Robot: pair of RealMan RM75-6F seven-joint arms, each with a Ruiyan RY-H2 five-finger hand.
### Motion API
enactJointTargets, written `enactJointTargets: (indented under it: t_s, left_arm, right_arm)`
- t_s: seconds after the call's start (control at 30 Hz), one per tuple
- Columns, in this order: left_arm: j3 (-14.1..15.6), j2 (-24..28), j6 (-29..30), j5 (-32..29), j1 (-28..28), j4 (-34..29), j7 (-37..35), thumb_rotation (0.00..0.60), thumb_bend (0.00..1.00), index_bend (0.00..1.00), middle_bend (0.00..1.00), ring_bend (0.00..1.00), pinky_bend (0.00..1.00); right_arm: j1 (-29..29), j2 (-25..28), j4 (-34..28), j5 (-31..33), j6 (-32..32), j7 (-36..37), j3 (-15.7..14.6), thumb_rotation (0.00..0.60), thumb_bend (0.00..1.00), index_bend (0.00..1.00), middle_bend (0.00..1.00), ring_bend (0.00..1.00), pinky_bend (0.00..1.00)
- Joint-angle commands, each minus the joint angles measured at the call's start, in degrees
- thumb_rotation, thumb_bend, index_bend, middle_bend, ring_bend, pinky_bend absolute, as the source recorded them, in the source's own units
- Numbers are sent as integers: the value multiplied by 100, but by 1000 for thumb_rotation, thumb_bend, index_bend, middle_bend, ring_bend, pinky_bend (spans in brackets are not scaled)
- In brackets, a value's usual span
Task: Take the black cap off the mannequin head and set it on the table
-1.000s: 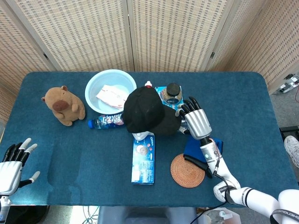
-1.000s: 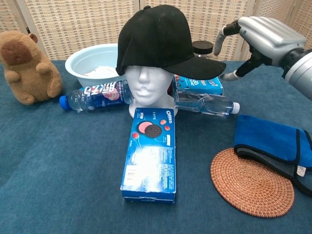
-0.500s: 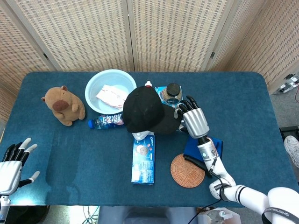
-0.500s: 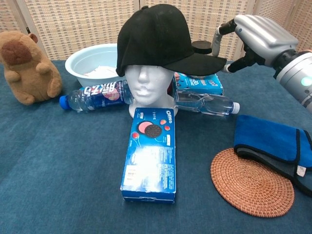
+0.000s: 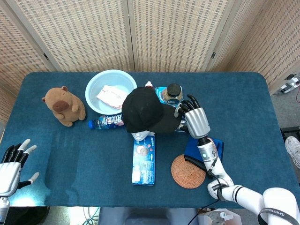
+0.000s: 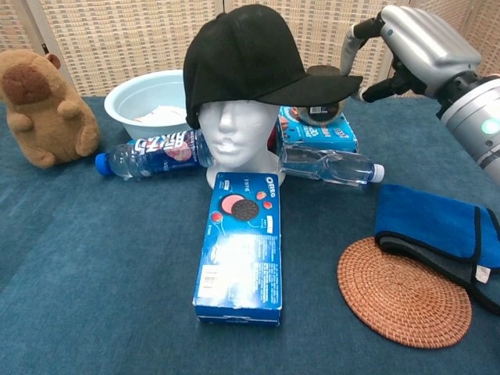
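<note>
The black cap (image 6: pixel 246 47) sits tilted on the white mannequin head (image 6: pixel 234 137), its brim raised and pointing right. In the head view the cap (image 5: pixel 143 110) hides almost all of the mannequin head (image 5: pixel 139 137). My right hand (image 6: pixel 418 51) is at the tip of the brim and pinches it, with a finger above and the thumb below. From above, the right hand (image 5: pixel 194 119) lies just right of the cap. My left hand (image 5: pixel 10 164) hovers above the table's near left edge, fingers apart and holding nothing.
An Oreo box (image 6: pixel 238 250) lies in front of the mannequin. Two water bottles (image 6: pixel 152 148) (image 6: pixel 328 166) flank it. Behind are a bowl (image 6: pixel 144 94), a jar (image 5: pixel 174 93) on a blue box, and a capybara plush (image 6: pixel 43 105). A coaster (image 6: pixel 402 291) and a blue cloth (image 6: pixel 437 226) lie right.
The right hand closed in on the brim tip and raised it. The brim now stands higher and the cap has tipped back on the mannequin head. The left hand stayed put.
</note>
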Motion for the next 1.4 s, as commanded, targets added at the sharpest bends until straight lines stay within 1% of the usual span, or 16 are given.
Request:
enactJointTargets:
  t_s: [0.03, 0.4, 0.77, 1.07, 1.4]
  left_arm:
    - [2, -1, -4, 0, 0, 7, -5, 600, 191, 179, 42, 11, 0]
    - [-3, -14, -36, -13, -13, 43, -33, 600, 190, 179, 42, 11, 0]
    - [8, -6, -24, -13, 7, 64, -60, 600, 191, 179, 42, 11, 0]
    - [1, 0, -43, -13, -7, 67, -71, 600, 191, 179, 42, 11, 0]
    - [0, 12, -34, -19, 2, 68, -87, 600, 191, 179, 42, 11, 0]
  right_arm:
    - [18, -83, 76, -1, 145, 69, 57, 600, 485, 741, 498, 325, 179]
    - [181, -400, 438, 51, 468, 261, 256, 600, 485, 745, 508, 328, 179]
    - [454, -702, 818, 176, 727, 348, 545, 600, 485, 746, 514, 328, 179]
    - [593, -807, 1035, 289, 851, 424, 688, 600, 484, 750, 515, 328, 179]
    - [839, -872, 1161, 452, 924, 395, 925, 600, 485, 750, 517, 328, 179]
